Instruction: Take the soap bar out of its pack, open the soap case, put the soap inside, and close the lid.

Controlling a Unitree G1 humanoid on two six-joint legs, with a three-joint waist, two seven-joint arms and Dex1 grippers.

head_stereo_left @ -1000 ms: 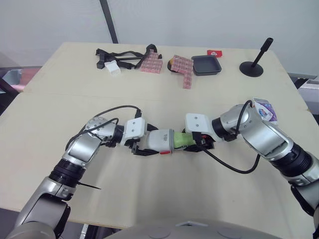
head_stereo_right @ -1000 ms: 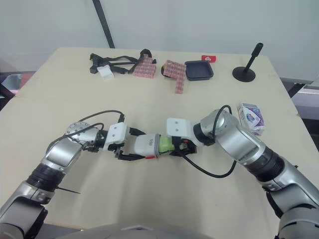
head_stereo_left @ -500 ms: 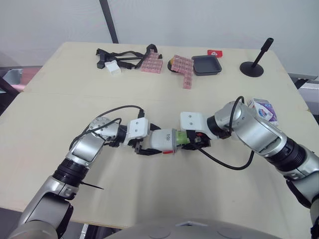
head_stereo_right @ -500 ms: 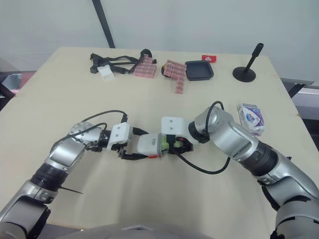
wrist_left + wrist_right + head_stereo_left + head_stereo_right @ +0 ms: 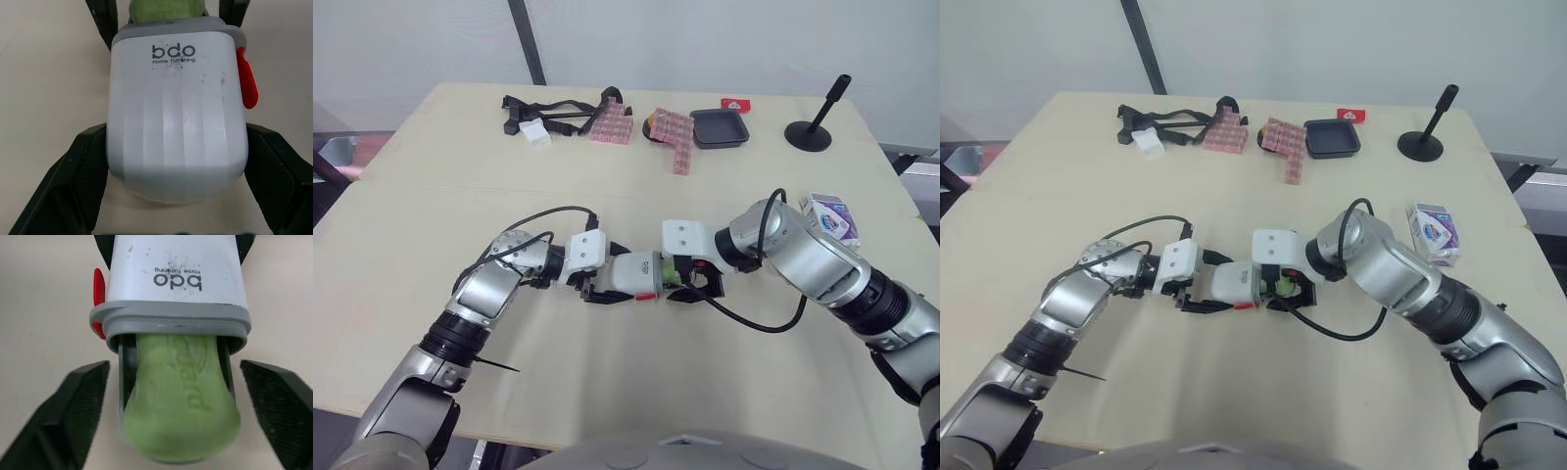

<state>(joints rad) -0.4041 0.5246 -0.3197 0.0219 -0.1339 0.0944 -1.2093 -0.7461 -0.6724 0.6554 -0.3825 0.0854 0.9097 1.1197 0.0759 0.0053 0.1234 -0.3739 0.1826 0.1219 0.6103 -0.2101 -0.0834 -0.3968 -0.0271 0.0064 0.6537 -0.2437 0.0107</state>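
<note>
Green soap bar [image 5: 178, 401], unwrapped, lay with one end inside the mouth of the white soap case [image 5: 176, 112] and its rounded other end protruding past the case's grey rim [image 5: 171, 318]. Thin grey inner walls flanked the bar, which suggested a sliding tray, though this could not be confirmed. A red latch [image 5: 247, 83] projected from one side of the case near the rim. The case was held in the left gripper, near the table's middle and between the two arms. The left gripper [image 5: 605, 286] grasped the closed end of the case, its black fingers [image 5: 83, 161] pressed against both side walls. The right gripper [image 5: 690, 287] faced the open end and was released, its fingers [image 5: 83, 396] spread wide on either side of the bar and touching neither bar nor case. The soap pack [image 5: 830, 215], a white and purple carton, stood well apart near the table's right edge. Along the far edge lay a black strap [image 5: 548, 113], pink checked packets [image 5: 612, 125], a black tray [image 5: 719, 127] and a black stand [image 5: 813, 122]. The step in hand was judged to be the insertion, roughly half done, with unpacking and opening complete. The next move called for a straight push on the protruding end along the case's long axis while the left gripper braced the case against sliding, then closure at the red latch.
</note>
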